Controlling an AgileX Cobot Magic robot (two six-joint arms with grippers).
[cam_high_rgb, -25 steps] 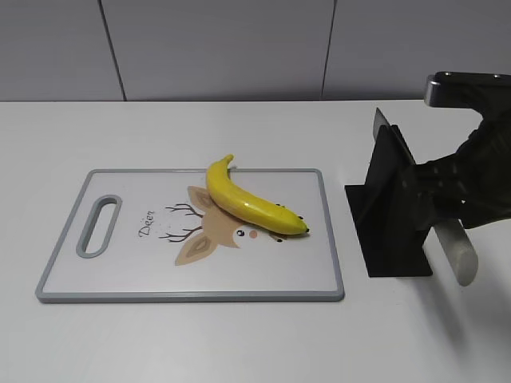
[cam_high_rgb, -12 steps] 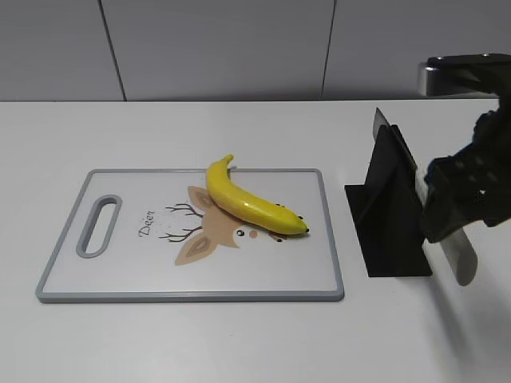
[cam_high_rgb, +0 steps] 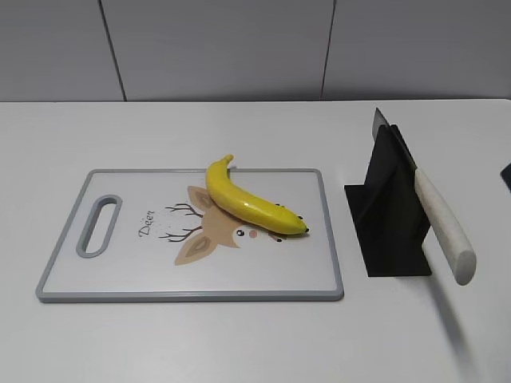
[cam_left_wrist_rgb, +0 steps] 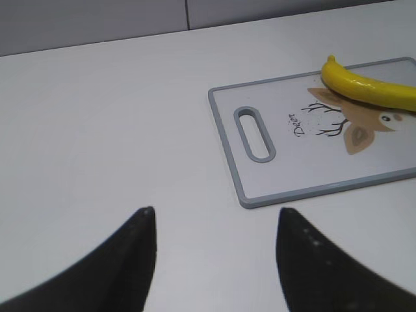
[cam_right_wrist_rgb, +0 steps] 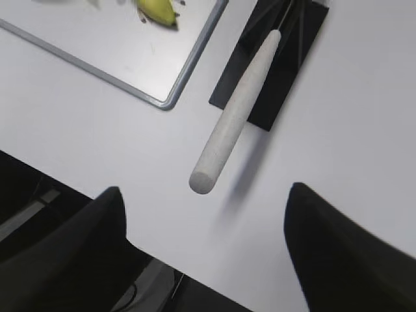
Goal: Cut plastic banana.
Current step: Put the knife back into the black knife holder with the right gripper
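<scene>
a glossy curved yellow plastic banana (cam_high_rgb: 249,202) is laid on a grey-rimmed white cutting board (cam_high_rgb: 120,281) lettered "deer"; both the left gripper (cam_left_wrist_rgb: 214,260) and the right gripper (cam_right_wrist_rgb: 205,253) are held spread, empty.

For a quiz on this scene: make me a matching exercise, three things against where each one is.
Things:
1. plastic banana
2. knife
3. left gripper

Places:
A. leaning in the black stand, handle sticking out toward the camera
B. above bare table, left of the cutting board
C. lying on the board's deer drawing

Pairs: 1-C, 2-A, 3-B
</scene>
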